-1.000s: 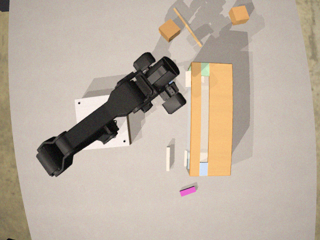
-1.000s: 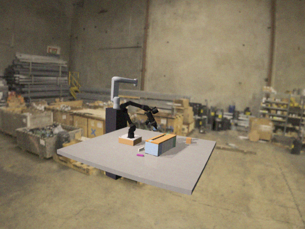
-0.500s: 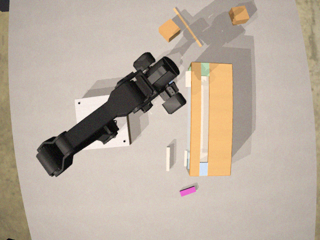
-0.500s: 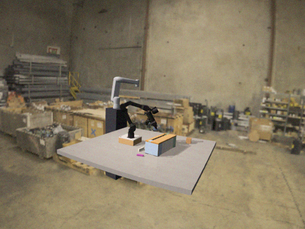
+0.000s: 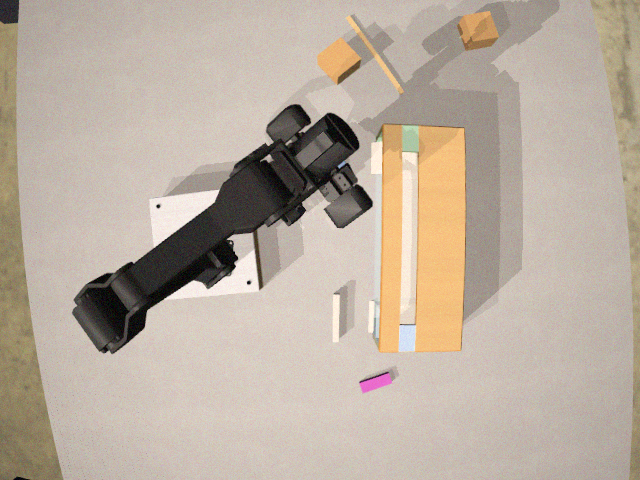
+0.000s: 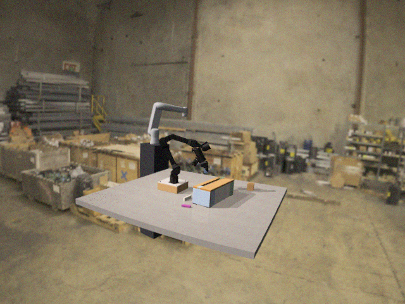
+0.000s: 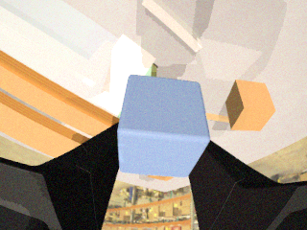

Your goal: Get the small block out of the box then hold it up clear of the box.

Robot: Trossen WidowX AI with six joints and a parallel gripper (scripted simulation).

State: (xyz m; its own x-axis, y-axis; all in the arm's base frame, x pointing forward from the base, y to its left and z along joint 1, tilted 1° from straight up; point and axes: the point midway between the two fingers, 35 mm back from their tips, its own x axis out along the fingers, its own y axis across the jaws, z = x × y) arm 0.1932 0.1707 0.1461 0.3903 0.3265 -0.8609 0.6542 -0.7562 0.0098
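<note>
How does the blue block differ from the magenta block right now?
The blue block is held up in the pincer; the magenta block lies on the table. The blue one looks chunky, the magenta one slim. Both are outside the box.

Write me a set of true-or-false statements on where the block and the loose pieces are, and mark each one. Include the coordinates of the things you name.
1. The gripper (image 5: 321, 173) (image 6: 205, 166) (image 7: 156, 134) is shut on a blue block (image 6: 205, 170) (image 7: 163, 107). True.
2. The blue block rests on the table (image 5: 206, 403) (image 6: 183, 222). False: it is held above the table.
3. The magenta piece (image 5: 376, 382) (image 6: 186, 206) lies outside the box (image 5: 439, 232) (image 6: 217, 188). True.
4. An orange cube stands on the box's top. False: the orange cubes (image 5: 338, 59) (image 7: 254, 106) sit on the table, off the box.
5. The box stands upright on the table. True.
6. The box's top is one unbroken panel. False: a long slot runs along it.
</note>
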